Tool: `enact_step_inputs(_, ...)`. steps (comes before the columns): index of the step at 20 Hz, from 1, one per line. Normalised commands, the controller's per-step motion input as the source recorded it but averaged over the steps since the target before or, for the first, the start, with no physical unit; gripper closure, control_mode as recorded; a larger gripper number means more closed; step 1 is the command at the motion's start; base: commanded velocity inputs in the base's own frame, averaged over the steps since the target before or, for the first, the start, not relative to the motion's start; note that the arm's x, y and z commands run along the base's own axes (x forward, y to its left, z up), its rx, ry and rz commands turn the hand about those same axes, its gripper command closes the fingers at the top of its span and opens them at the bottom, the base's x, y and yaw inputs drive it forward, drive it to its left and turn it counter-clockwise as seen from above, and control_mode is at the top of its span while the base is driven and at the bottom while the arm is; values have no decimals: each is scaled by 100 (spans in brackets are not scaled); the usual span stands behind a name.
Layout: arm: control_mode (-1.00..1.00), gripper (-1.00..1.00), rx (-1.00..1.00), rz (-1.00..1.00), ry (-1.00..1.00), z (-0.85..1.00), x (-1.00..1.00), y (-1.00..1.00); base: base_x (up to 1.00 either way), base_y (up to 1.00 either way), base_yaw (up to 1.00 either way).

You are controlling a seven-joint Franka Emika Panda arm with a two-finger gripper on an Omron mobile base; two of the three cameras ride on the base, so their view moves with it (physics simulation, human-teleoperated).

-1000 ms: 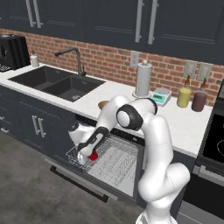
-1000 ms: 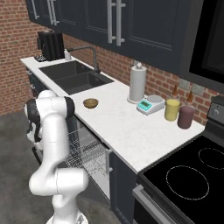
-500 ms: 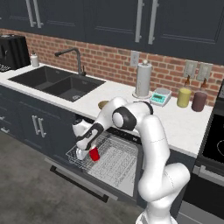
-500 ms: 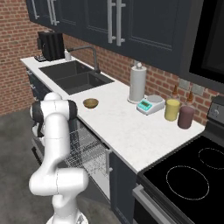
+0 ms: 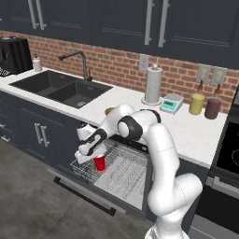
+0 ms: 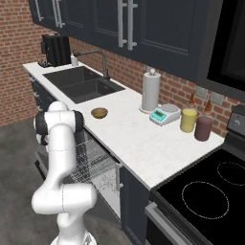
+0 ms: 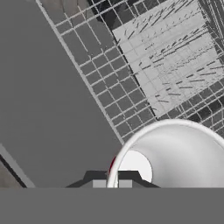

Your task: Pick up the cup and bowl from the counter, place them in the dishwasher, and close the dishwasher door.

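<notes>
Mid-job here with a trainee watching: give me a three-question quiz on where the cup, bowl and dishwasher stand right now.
1. True or false: the gripper is shut on the cup over the wire rack.
2. Where is the bowl? A) in the rack B) on the counter near the sink C) on the stovetop
3. Fill in: the dishwasher door is ____.

Key:
1. True; the hand view shows the fingertips pinching the cup's white rim.
2. B
3. open, dropped down in front of the rack
</notes>
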Motion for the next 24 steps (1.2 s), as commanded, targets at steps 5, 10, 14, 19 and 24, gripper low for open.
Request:
enact_step_inputs(5, -100, 100, 3, -64, -18, -6, -52, -20, 0, 0, 0)
enact_step_inputs(10, -100, 100, 0, -53, -24, 0, -82, -22, 0, 0, 0)
enact_step_inputs(14, -100, 100, 1, -42, -15, -4, -21, -74, 0, 0, 0)
enact_step_inputs(19, -100, 100, 8, -34, -3, -12, 6, -85, 0, 0, 0)
enact_step_inputs(24, -100, 100, -1, -22, -14, -25, 3, -27, 0, 0, 0)
